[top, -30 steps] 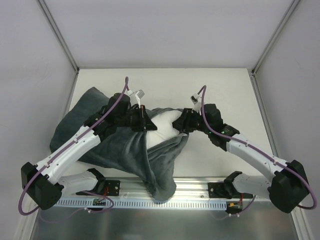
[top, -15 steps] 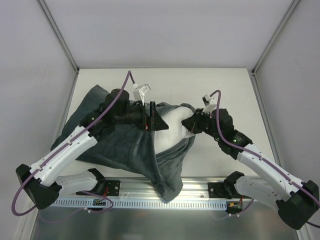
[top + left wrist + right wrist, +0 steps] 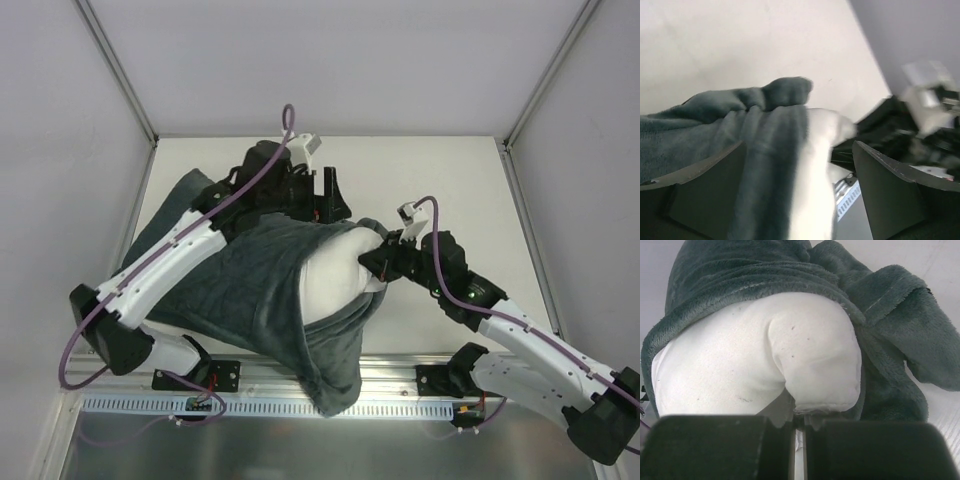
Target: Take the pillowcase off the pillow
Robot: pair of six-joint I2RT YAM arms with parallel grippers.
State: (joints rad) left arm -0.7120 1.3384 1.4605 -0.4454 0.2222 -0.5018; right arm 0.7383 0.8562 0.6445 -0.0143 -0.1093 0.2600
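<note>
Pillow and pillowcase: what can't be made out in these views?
- Top view: the dark grey plush pillowcase hides most of the white stuffed pillow; its far end is unseen.
- Right wrist view: the shut right gripper hides with its own fingers how much pillow corner it pinches.
- Left wrist view: blur smears the right arm beyond the open left gripper.

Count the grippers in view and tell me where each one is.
2. The left gripper is open above the far edge of the gray pillowcase; the right gripper is shut on an exposed corner of the pillow.
</note>
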